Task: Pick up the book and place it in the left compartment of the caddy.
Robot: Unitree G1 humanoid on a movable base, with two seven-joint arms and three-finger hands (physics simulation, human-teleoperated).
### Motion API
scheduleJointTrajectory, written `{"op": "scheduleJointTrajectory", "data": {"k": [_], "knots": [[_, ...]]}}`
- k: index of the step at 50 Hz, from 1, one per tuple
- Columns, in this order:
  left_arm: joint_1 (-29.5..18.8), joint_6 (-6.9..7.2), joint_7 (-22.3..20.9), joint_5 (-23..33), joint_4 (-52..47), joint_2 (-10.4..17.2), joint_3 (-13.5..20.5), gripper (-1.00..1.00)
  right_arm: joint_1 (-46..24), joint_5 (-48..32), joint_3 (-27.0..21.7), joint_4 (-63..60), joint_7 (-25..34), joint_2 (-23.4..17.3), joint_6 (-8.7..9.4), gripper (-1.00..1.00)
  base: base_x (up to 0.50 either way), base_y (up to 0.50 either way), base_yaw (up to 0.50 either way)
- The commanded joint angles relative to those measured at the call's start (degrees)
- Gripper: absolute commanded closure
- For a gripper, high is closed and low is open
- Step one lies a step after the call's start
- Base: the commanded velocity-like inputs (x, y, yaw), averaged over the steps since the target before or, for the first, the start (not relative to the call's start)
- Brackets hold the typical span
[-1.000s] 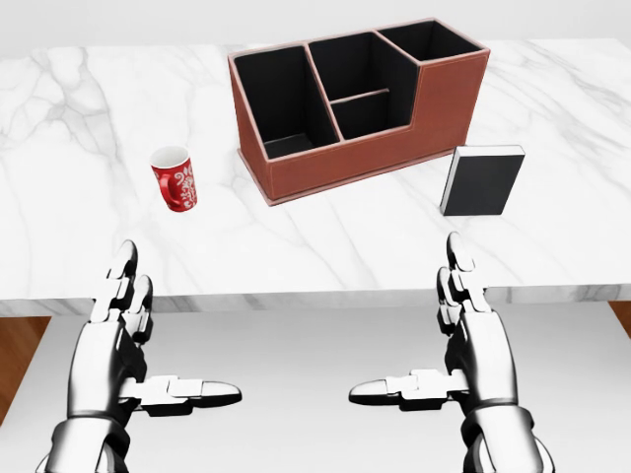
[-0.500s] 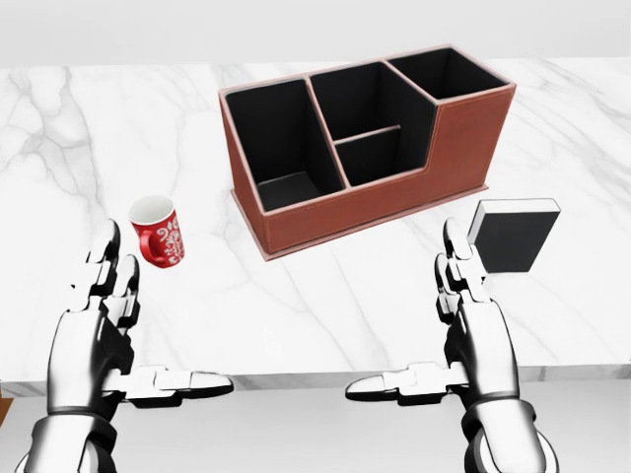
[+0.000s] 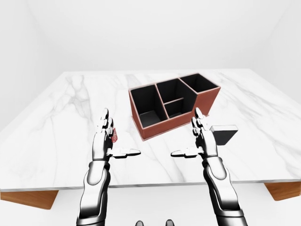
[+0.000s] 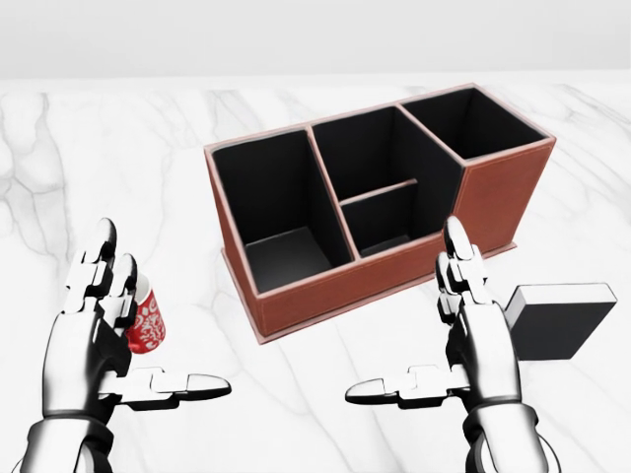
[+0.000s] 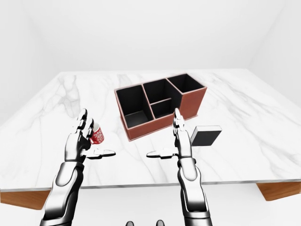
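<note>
Two hands: raised over the marble table [image 4: 296,384], palms facing each other.
Left hand [image 4: 94,335]: fingers spread, thumb out, holding nothing; red cup [image 4: 148,320] just beyond it.
Right hand [image 4: 473,330]: spread, empty.
Book [image 4: 557,320]: standing upright, just right of right hand, apart from it.
Caddy [image 4: 375,212]: above and between both hands, compartments open.

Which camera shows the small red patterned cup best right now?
The right-eye view: the small red patterned cup shows its white rim and most of its side. In the head view and left-eye view the left hand covers much of it.
</note>
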Motion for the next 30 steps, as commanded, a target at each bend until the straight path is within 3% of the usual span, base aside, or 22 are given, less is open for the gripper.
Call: {"op": "scheduleJointTrajectory", "data": {"k": [1, 13, 24, 30], "knots": [[0.3, 0.00, -0.1, -0.2, -0.4, 0.0, 0.1, -1.00, 0.6, -0.1, 0.1, -0.7, 0.0, 0.1, 0.00, -1.00, 0.50, 0.00, 0.00], [0.5, 0.00, -0.2, -0.4, -0.2, 0.0, 0.3, -1.00, 0.8, 0.4, -0.1, -1.3, -0.4, 0.2, 0.00, -1.00, 0.50, 0.00, 0.00], [0.1, 0.00, -0.4, -0.8, 1.4, 0.2, 0.8, -1.00, 1.2, -0.3, -0.5, -2.5, -0.6, -0.2, 0.00, -1.00, 0.00, 0.00, 0.00], [-0.1, 0.00, -0.3, -1.2, 1.5, 0.4, 1.2, -1.00, 1.4, -0.7, -2.5, -9.4, 1.3, -1.6, 0.00, -1.00, 0.00, 0.00, 0.00]]}}
